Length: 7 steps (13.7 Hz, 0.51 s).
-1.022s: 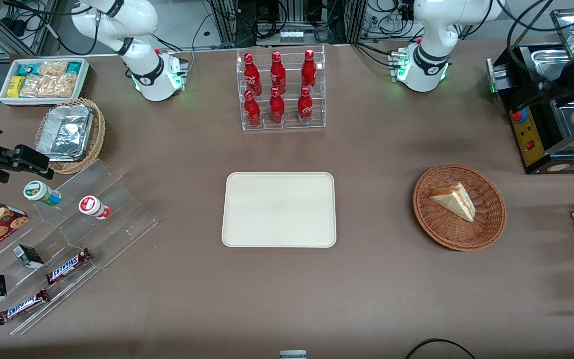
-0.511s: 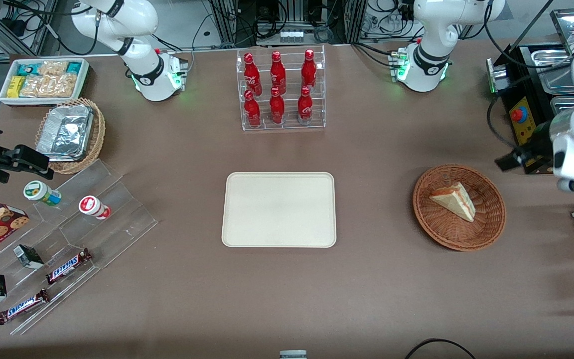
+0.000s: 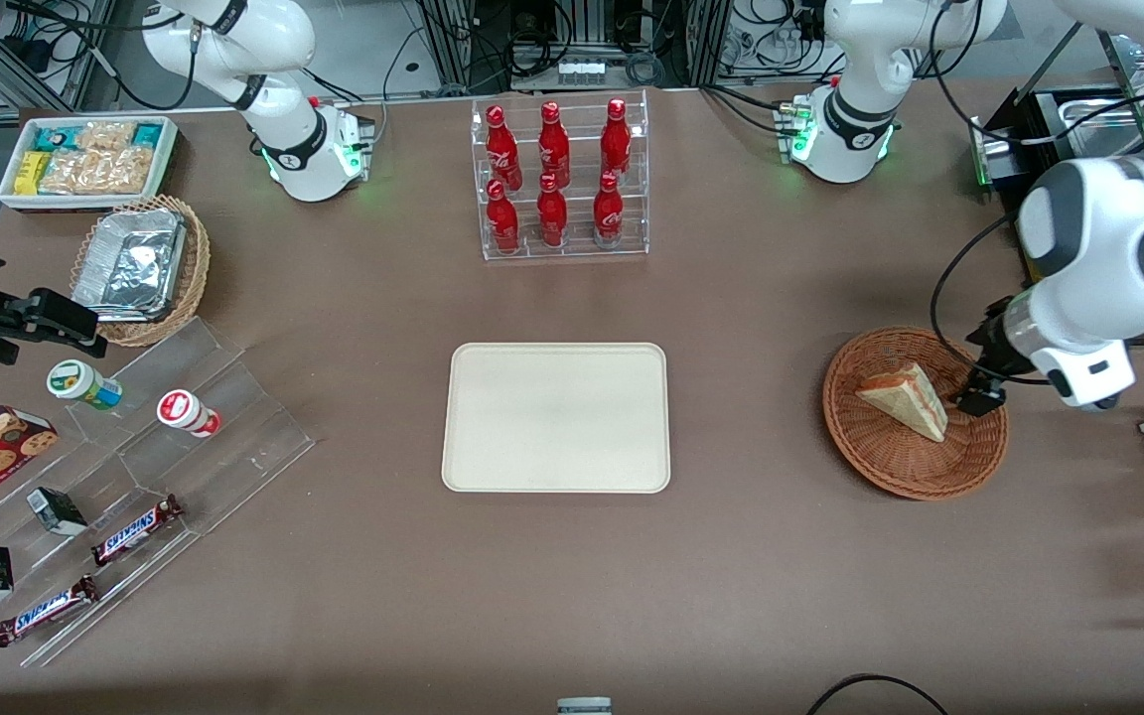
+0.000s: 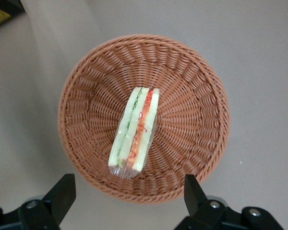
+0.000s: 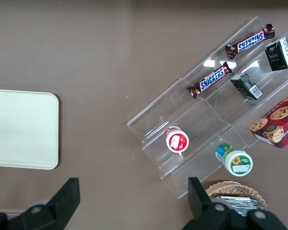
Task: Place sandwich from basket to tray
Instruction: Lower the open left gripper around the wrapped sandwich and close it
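The sandwich lies in the basket, ungrasped. The pincer hovers above it, spread wide and holding nothing. The tray awaits; the lift and transfer remain.

- Brown matte tabletop, carrying everything below.
- Flat cream-beige rectangular tray near the middle.
- Round reddish-brown wicker basket toward the working arm's end; the gripper hangs over its rim, fingers spread apart.
- Clear acrylic rack of red bottles, farther from the front camera than the tray.
- Toward the parked arm's end: tan wicker basket with foil containers, white bin of snack packets, clear stepped acrylic stand.
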### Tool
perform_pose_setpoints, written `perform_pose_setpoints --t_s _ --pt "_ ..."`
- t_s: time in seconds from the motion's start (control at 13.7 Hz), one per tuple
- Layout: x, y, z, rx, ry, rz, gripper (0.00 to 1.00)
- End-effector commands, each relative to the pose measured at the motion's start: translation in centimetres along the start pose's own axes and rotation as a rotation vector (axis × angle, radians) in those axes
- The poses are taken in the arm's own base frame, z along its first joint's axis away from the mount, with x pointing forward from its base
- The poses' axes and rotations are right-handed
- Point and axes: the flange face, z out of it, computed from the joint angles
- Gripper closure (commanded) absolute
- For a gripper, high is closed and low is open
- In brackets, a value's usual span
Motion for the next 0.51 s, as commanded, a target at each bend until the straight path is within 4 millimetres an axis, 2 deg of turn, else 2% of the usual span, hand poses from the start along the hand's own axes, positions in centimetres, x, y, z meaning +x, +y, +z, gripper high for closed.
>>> perform_pose_setpoints --t_s 0.0,0.29,0.44 --pt "-1.1 -1.9 2.6 -0.043 0.006 -0.027 0.0" --pt "-0.9 -2.5 4.3 -0.017 -0.002 0.115 0.0" --pt "-0.9 -2.4 5.6 -0.031 0.004 0.119 0.0"
